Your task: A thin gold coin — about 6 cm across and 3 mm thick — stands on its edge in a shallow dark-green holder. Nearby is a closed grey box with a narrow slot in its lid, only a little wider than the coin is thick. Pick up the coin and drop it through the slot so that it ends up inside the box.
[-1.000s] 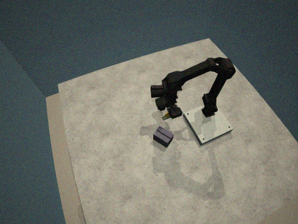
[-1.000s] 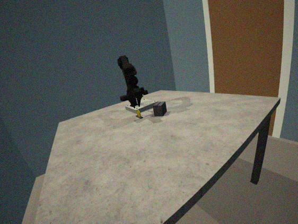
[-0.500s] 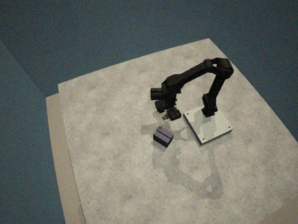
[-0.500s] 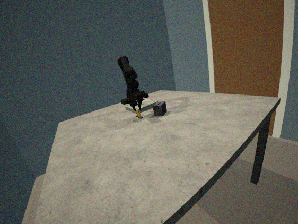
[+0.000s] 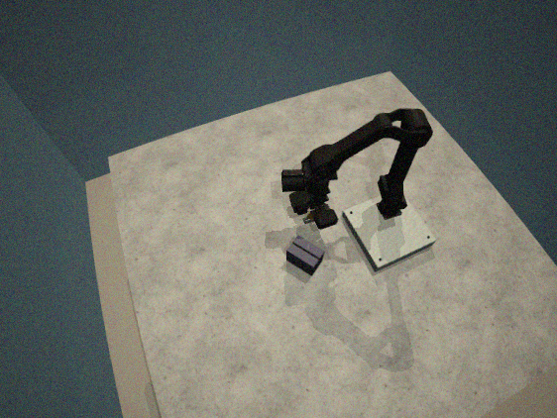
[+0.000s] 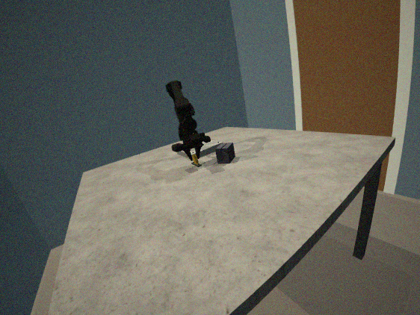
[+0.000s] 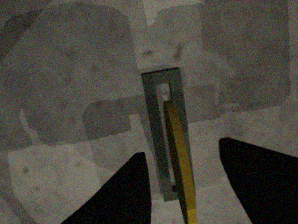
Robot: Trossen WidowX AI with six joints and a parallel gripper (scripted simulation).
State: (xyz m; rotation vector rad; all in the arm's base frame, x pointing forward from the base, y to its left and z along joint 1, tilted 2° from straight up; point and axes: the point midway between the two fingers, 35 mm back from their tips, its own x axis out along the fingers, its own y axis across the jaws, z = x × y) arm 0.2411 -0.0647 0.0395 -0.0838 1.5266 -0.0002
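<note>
The thin gold coin (image 7: 180, 165) stands on its edge in the narrow dark-green holder (image 7: 161, 129) on the table. In the wrist view my gripper (image 7: 182, 155) is low over it, with one dark finger on each side of the coin and a gap to each. The fingers are partly open and do not touch the coin. In the top view the gripper (image 5: 313, 214) hides most of the coin (image 5: 308, 216). The exterior view shows the coin (image 6: 195, 160) just below the fingers (image 6: 194, 151). The closed grey box (image 5: 305, 254) with a slot in its lid stands a short way from the holder and also shows in the exterior view (image 6: 225, 152).
The arm's white base plate (image 5: 389, 238) lies close to the holder and box. The table edge (image 6: 317, 231) is far from the work area.
</note>
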